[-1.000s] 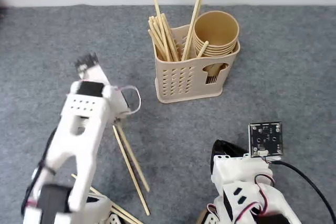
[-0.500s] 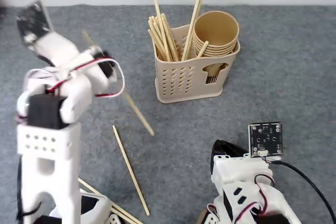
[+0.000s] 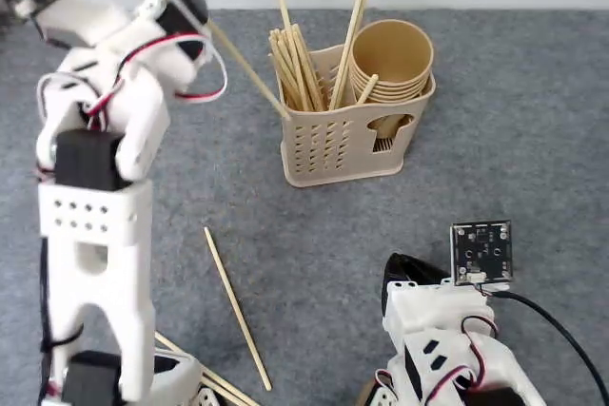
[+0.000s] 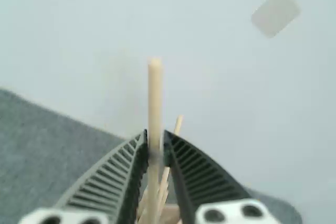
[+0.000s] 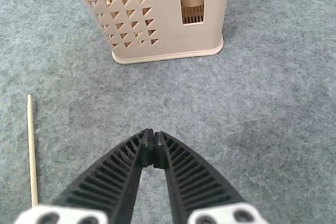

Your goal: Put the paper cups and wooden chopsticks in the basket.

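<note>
High view: L gripper (image 3: 183, 7) pinches one chopstick (image 3: 238, 64) held in the air. Its long axis runs diagonally, lower tip by the left rim of the basket (image 3: 343, 154), upper end pointing away. R gripper (image 5: 153, 148) is pressed together, empty, facing the basket front. A loose chopstick (image 3: 236, 306) lies flat on the carpet (image 3: 514, 168).

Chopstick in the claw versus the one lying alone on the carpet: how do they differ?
The held chopstick is up in the air and slanted, clamped by the left gripper, with its lower end at the rim of the basket. The lying chopstick rests flat on the carpet, touched by nothing and apart from the basket. Both are thin, pale wooden sticks.
</note>
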Available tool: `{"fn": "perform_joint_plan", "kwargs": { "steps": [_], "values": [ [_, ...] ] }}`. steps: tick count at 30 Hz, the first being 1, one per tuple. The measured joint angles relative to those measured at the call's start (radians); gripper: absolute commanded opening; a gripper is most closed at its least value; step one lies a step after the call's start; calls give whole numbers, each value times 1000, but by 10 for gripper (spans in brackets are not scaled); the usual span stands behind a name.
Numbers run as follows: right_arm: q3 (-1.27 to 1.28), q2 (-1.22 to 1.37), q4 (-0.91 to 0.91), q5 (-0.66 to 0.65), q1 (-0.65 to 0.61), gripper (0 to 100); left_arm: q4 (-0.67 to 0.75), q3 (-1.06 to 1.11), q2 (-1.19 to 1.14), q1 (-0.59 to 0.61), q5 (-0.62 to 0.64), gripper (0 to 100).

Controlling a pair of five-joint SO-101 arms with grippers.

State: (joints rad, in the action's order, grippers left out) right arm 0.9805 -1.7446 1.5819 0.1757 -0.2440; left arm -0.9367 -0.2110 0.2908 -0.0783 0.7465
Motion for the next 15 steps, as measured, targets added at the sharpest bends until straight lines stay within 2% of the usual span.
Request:
{"fn": "perform_joint_plan", "kwargs": {
  "steps": [4,15],
  "values": [
    [0,0,0,0,0,8,84,-41,-68,-3,0,44],
    [0,0,0,0,0,8,92,-94,-173,-6,51,36]
  ]
}}
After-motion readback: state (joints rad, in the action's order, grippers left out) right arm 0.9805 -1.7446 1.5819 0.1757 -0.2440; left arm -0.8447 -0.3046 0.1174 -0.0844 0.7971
